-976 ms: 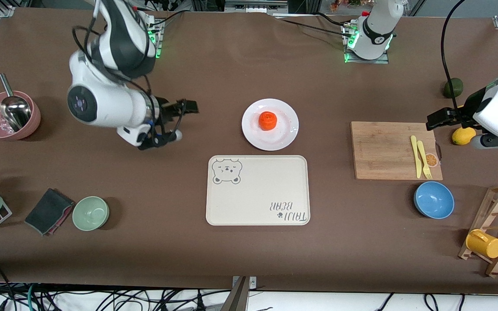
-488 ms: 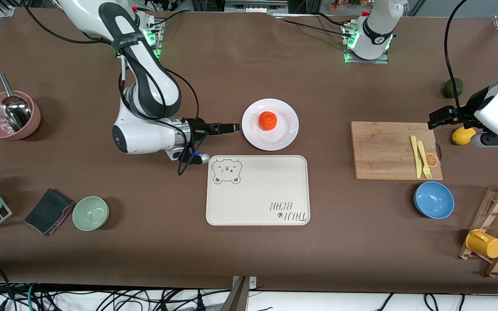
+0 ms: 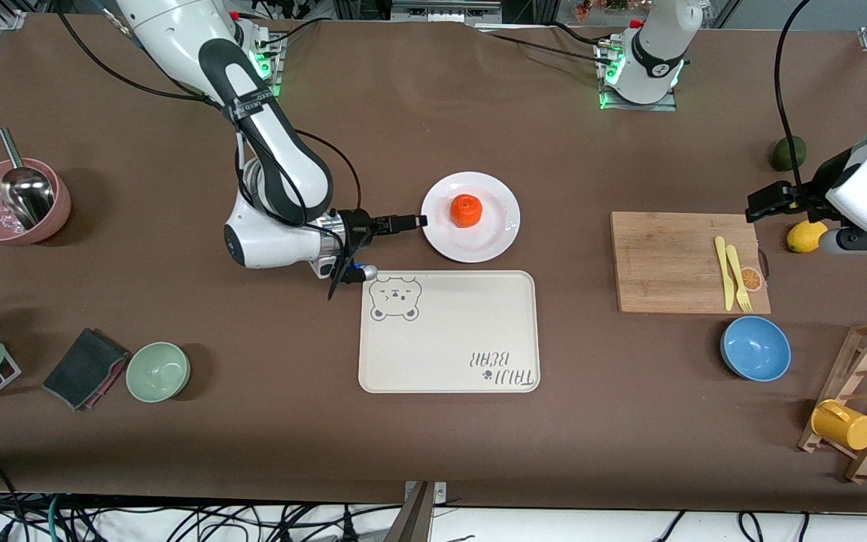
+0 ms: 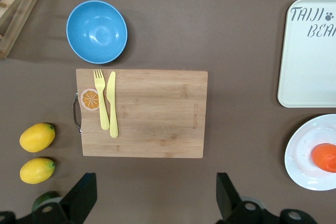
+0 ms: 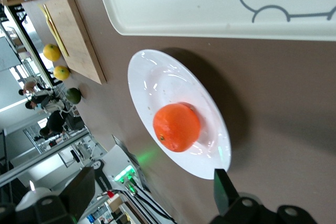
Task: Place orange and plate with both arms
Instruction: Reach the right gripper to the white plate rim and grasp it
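Note:
The orange point(image 3: 466, 210) lies on the white plate point(image 3: 495, 235) in the middle of the table. My right gripper point(image 3: 412, 221) is low and turned on its side at the plate's rim toward the right arm's end, open and empty. In the right wrist view the orange point(image 5: 176, 127) and the plate point(image 5: 157, 85) lie ahead of the right gripper point(image 5: 152, 195), with one fingertip point(image 5: 224, 184) by the rim. My left gripper point(image 3: 768, 202) is open and empty, up over the table beside the cutting board. The left wrist view also shows the left gripper point(image 4: 152, 198), the plate point(image 4: 302, 156) and the orange point(image 4: 324, 157).
A beige bear-print tray point(image 3: 448, 331) lies next to the plate, nearer the front camera. A cutting board point(image 3: 674, 263) holds a yellow knife and fork. A blue bowl point(image 3: 755, 348), a lemon point(image 3: 806, 236), an avocado point(image 3: 788, 153) and a mug rack point(image 3: 866, 399) are at the left arm's end.
My right arm has come down and reached toward the plate; its gripper went from over bare table to the plate's rim. The left arm has hardly moved.

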Controlling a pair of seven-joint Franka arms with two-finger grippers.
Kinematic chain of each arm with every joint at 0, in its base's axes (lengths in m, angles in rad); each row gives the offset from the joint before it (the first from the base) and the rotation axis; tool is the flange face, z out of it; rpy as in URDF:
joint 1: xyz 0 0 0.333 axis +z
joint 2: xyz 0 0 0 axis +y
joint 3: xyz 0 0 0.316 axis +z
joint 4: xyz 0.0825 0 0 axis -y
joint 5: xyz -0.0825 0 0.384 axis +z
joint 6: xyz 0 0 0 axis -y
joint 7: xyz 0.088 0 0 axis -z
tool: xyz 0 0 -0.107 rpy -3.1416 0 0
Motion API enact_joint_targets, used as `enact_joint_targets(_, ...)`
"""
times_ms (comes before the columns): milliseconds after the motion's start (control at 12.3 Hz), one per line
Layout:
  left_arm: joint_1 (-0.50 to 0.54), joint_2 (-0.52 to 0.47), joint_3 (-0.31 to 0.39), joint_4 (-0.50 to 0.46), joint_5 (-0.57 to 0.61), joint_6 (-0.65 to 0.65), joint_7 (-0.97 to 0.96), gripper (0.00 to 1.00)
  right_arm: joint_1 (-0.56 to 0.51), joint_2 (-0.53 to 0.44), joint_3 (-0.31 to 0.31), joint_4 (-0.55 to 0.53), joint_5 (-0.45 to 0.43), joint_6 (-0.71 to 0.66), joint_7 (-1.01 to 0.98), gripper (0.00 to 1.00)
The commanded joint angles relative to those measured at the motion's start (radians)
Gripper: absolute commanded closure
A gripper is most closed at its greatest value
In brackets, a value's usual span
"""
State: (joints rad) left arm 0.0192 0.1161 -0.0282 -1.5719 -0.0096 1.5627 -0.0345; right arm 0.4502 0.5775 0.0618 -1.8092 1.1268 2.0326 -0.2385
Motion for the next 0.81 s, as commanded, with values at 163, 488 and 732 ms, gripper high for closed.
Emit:
enact_joint_targets(163,-0.001,-0.021,0.007,-0.008,-0.012,0.004,0.022,0.0,0.054,-0.005,-0.004,-0.082,0.03,0.0,-0.188,0.0)
enact_joint_targets(488,-0.002,-0.013,0.008,0.004,-0.01,0.005,0.021,0.0,0.047,0.1,-0.004,-0.082,0.137,-0.02,-0.402,0.0)
enact_joint_targets(732,-0.002,-0.013,0.01,0.004,-0.01,0.005,0.021,0.0,0.077,0.116,-0.005,-0.073,0.192,0.003,-0.41,0.08)
